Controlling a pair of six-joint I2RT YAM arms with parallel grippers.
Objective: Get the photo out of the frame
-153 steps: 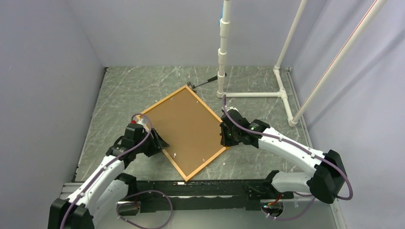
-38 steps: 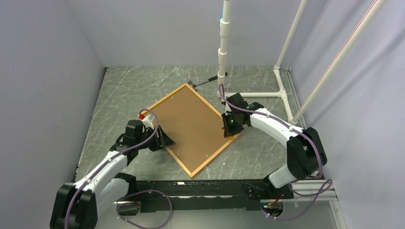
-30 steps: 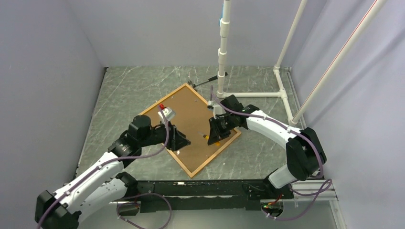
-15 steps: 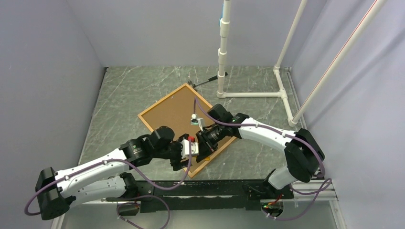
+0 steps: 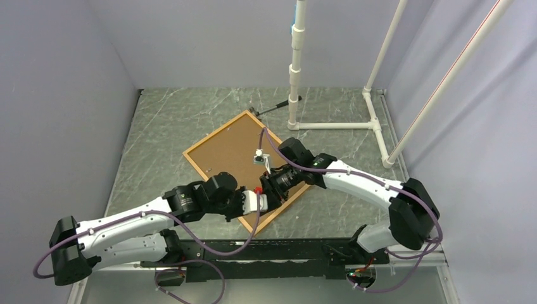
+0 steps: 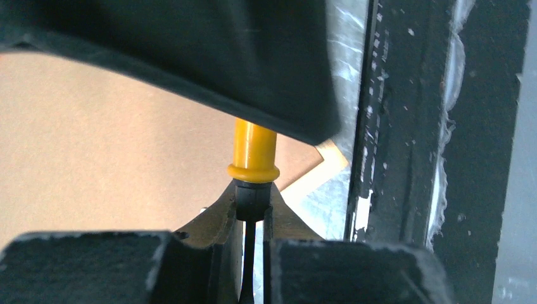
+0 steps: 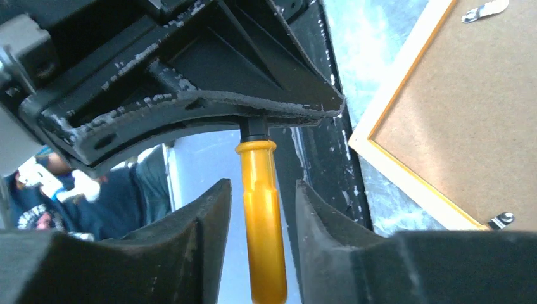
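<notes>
The frame lies face down on the table, a thin orange border around the photo's plain brown board back. Both grippers meet above its near right edge. In the left wrist view my left gripper is shut on the black collar of a small orange-handled screwdriver. In the right wrist view my right gripper stands open around that orange handle, with a gap on each side. The brown back and the frame's edge show beside it. The photo's printed face is hidden.
Small metal clips sit on the board back near the border. A white pipe stand rises at the back, with a dark tool lying by its foot. A black rail runs along the near edge.
Both arms left the frame's sides and came together over its near right edge. My left jaws closed on the screwdriver's collar, and my right jaws loosened from its handle.
</notes>
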